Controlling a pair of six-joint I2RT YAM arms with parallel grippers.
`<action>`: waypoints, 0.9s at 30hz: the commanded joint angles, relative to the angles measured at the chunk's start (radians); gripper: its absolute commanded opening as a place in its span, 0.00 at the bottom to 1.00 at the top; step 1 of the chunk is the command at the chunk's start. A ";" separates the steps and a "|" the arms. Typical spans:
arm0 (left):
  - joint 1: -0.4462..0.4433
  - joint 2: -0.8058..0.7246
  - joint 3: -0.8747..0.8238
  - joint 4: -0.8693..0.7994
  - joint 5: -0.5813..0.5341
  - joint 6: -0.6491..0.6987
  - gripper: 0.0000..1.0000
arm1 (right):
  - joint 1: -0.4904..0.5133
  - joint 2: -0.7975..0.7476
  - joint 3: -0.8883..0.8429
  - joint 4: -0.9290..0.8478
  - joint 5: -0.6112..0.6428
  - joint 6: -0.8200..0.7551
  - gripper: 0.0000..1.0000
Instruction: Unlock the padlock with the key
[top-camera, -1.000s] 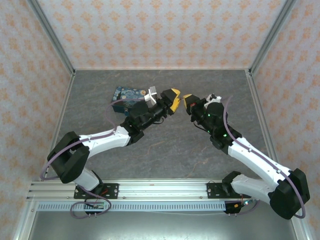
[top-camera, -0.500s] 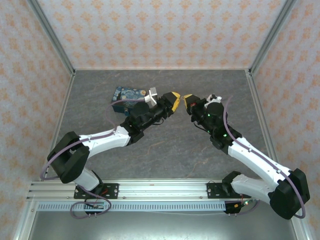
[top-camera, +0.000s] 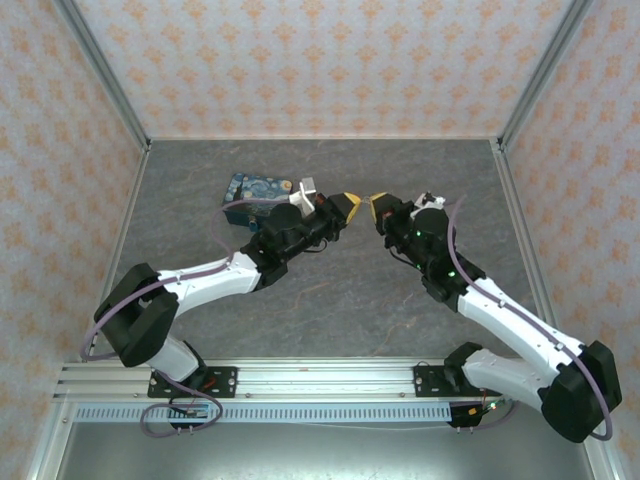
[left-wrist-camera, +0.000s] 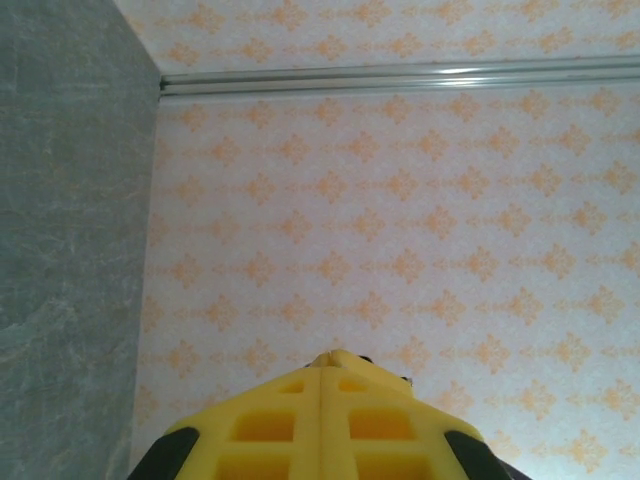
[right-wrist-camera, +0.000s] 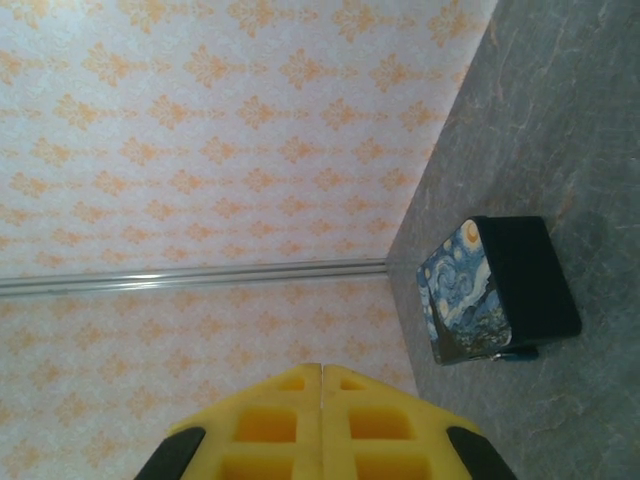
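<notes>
My left gripper (top-camera: 350, 203) and right gripper (top-camera: 375, 204) hang tip to tip over the middle of the grey table, a small gap between them. In the left wrist view the left gripper (left-wrist-camera: 322, 358) has its yellow pads pressed flat together. The right gripper (right-wrist-camera: 321, 369) shows only a hairline slit between its pads. I cannot make out the key in either pair of jaws. A small dark teal piece (right-wrist-camera: 520, 353), probably the padlock, pokes out at the lower edge of the tin.
The blue Starry-Night tin (top-camera: 255, 192) lies on the table behind the left wrist, and also appears as the tin (right-wrist-camera: 470, 295) in the right wrist view. Patterned walls (top-camera: 320, 70) with metal corner posts close the table in on three sides.
The left gripper's jaws have closed from wide open to fully shut, and its tip has edged downwards. The right arm has barely moved.
</notes>
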 joint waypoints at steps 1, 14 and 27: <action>0.014 -0.067 0.035 -0.087 0.021 0.114 0.00 | -0.005 -0.068 -0.034 -0.042 -0.020 -0.134 0.25; 0.091 -0.247 0.328 -1.017 0.244 0.893 0.00 | -0.220 -0.190 -0.039 -0.134 -0.687 -0.773 0.58; 0.101 -0.241 0.510 -1.268 0.386 1.178 0.00 | -0.121 -0.032 0.062 0.091 -0.964 -0.789 0.56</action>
